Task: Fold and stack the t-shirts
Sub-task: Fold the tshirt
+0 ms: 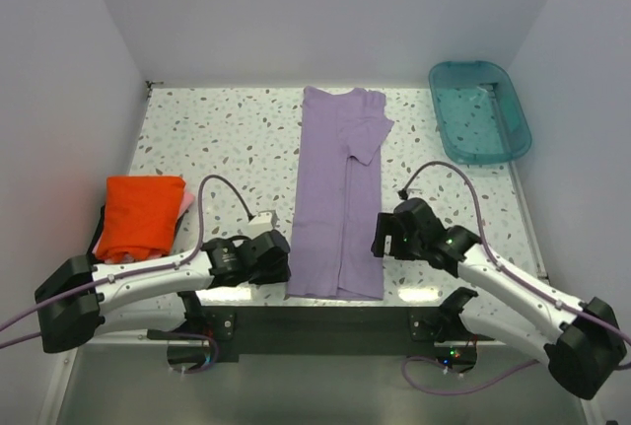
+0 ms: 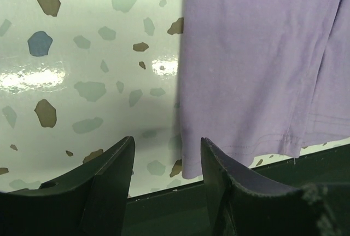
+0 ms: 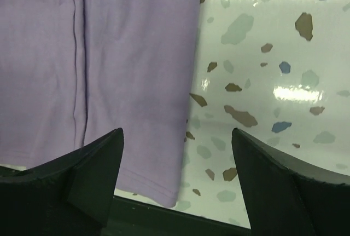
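Lavender t-shirt (image 1: 337, 208): folded into a long strip on the bench (image 1: 227, 139), between the two sets of fingers, one side edge under each gap.
Left fingers (image 2: 109, 181): apart, empty.
Right fingers (image 3: 93, 170): apart, empty.
Orange-red t-shirt (image 1: 138, 216): folded, well left of the left fingers.

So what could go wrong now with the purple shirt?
The lavender t-shirt is folded into a long strip. The open left gripper and right gripper each straddle a near hem corner, so they might pinch only the top layer and pull the fold apart. One sleeve sticks out at the far end and may flop loose when lifted. The left arm lies close to the orange-red t-shirt and could nudge it.
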Motion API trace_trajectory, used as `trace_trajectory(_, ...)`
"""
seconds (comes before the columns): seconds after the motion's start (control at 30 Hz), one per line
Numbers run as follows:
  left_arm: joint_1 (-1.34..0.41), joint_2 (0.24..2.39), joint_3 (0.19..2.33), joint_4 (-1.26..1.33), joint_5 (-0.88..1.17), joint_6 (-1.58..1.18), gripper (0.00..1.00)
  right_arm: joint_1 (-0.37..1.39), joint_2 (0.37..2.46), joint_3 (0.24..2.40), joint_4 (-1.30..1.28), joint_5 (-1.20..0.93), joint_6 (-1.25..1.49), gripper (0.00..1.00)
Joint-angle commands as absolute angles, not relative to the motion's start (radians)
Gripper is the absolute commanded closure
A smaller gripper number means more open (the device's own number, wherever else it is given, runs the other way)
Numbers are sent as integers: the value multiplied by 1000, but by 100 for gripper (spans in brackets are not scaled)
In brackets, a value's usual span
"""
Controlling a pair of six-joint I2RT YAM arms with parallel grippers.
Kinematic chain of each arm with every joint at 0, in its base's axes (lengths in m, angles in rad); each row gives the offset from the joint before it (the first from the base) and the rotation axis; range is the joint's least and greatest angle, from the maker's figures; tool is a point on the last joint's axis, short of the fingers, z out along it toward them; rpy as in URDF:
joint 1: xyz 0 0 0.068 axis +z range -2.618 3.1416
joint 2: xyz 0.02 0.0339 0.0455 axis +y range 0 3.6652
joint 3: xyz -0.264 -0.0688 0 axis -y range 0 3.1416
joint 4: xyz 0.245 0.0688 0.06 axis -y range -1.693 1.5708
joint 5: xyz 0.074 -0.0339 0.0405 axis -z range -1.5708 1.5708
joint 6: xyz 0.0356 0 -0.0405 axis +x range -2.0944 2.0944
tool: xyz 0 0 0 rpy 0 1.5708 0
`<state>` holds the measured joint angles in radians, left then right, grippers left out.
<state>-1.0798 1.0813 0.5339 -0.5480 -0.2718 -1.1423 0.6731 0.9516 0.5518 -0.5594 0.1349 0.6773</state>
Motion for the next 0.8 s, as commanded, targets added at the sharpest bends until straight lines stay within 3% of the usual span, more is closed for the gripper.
trace_trajectory(0.0,-1086,1062,512,-488,-247,-1155,44,690,862,505,-601,115,787,18)
trace_trajectory(0.67,-1086,1094,453,-374,-221,-1140,44,707,792,382,-650,109,894,23)
trace_trajectory(0.77,-1086,1100,439,-354,-209,-1141,44,707,804,373,-637,100,911,27)
